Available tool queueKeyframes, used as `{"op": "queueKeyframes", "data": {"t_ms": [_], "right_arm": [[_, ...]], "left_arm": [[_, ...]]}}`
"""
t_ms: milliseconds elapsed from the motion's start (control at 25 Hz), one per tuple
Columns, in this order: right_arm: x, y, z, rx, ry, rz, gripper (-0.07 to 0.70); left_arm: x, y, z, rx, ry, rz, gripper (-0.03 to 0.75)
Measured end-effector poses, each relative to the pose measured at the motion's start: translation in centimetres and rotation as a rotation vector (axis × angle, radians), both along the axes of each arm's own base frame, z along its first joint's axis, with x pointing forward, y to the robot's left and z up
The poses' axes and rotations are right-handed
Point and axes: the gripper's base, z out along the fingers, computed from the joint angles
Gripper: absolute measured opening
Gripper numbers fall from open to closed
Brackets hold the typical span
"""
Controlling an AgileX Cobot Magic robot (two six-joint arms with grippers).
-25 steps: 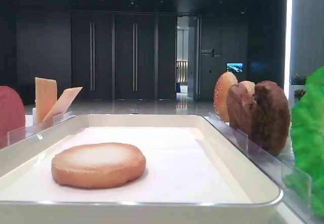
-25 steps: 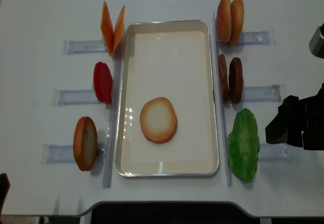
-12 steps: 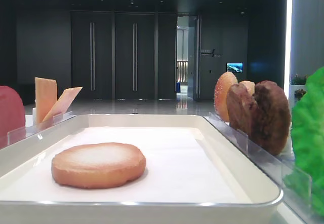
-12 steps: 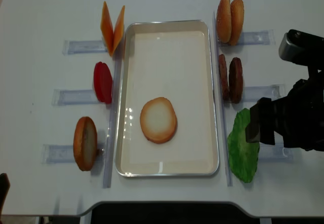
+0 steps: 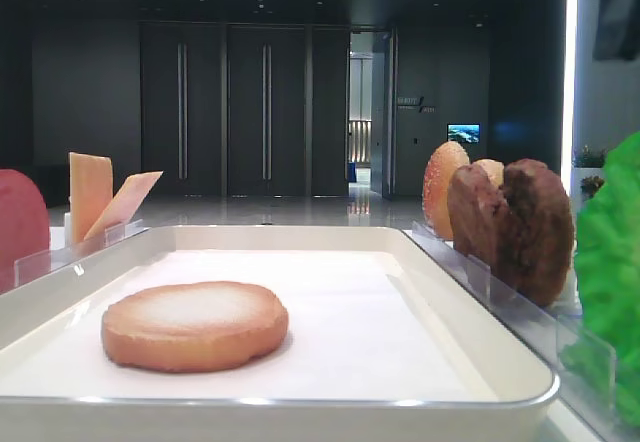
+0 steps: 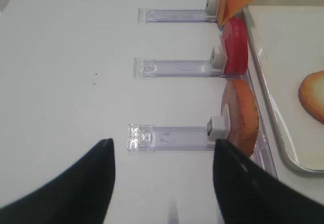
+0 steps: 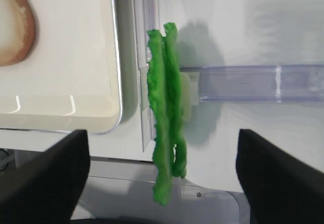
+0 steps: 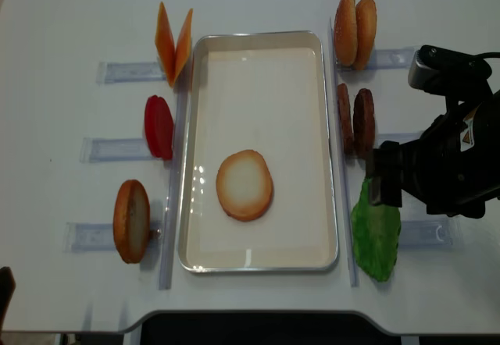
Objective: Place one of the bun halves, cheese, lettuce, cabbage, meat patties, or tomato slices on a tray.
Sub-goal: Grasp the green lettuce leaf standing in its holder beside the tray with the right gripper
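A flat bun half [image 8: 244, 184] lies pale face up on the white tray [image 8: 258, 35]. Right of the tray, the green lettuce [image 8: 375, 236] stands on edge in a clear holder. My right gripper [image 8: 384, 179] hovers over it. In the right wrist view the lettuce [image 7: 164, 112] stands between the spread fingers of that gripper [image 7: 164, 183], which is open and touches nothing. My left gripper [image 6: 162, 183] is open over bare table, near an upright bun half [image 6: 243, 115]. Meat patties [image 8: 363, 122], cheese [image 8: 173, 40] and tomato slices [image 8: 158, 126] stand in holders.
Two sesame bun halves [image 8: 355, 29] stand at the back right. Clear plastic holders [image 8: 113, 148] stick out on both sides of the tray. The table's front edge [image 8: 250, 314] runs close in front of the lettuce and tray.
My right arm has swung in from the right edge, leftward, until its open gripper is over the lettuce. The food and the tray have not moved.
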Motion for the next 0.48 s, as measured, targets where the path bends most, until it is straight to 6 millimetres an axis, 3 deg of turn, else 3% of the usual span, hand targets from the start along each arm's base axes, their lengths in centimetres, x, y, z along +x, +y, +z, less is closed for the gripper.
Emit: {"op": "queueKeyframes", "data": {"t_ms": [480], "right_arm": [[0.3, 1.2, -1.3, -0.047, 0.023, 0.035, 0.482]], "left_arm": [[0.0, 0.0, 0.0, 0.0, 0.0, 0.0, 0.47]]}}
